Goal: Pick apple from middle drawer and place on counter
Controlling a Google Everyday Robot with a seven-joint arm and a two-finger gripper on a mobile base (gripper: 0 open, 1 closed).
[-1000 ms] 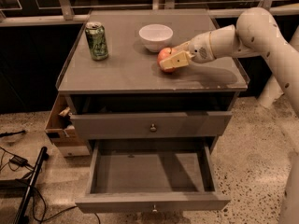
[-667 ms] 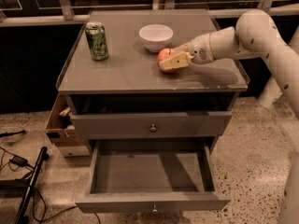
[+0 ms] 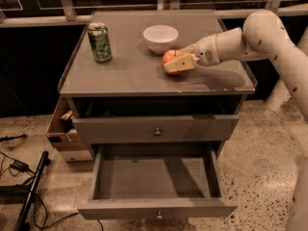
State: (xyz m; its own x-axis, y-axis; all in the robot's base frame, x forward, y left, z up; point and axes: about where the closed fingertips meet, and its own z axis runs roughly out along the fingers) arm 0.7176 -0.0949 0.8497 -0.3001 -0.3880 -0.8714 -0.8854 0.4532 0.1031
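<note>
1. Far left of the gripper (image 3: 175,62), down on the floor: one black pole (image 3: 30,192) with cables (image 3: 14,165). One cardboard box (image 3: 61,134) sits against the cabinet's side. It holds some odds and ends, but I cannot tell what they are.
2. Well left of the gripper, on the counter (image 3: 130,76): one green can (image 3: 99,42), upright, standing apart from everything else.
3. Just left of and behind the gripper: one white bowl (image 3: 160,36), upright, its inside showing plain white. It is near the apple (image 3: 169,57), and I can make out no contact.
4. The apple sits on the counter, right-centre, between the gripper's opening fingers. A pale finger (image 3: 179,64) lies across its front.
5. The gripper is low over the counter, and its arm (image 3: 250,37) reaches in from the right. Nothing stands between it and the bowl or the can.
6. Below the gripper there is a dark open slot, then one closed drawer front (image 3: 157,129) with a knob. Lower still, the middle drawer (image 3: 154,179) is pulled out, showing its bare grey floor.
7. Count: one apple, one bowl, one can, one box, two knobbed drawers.
</note>
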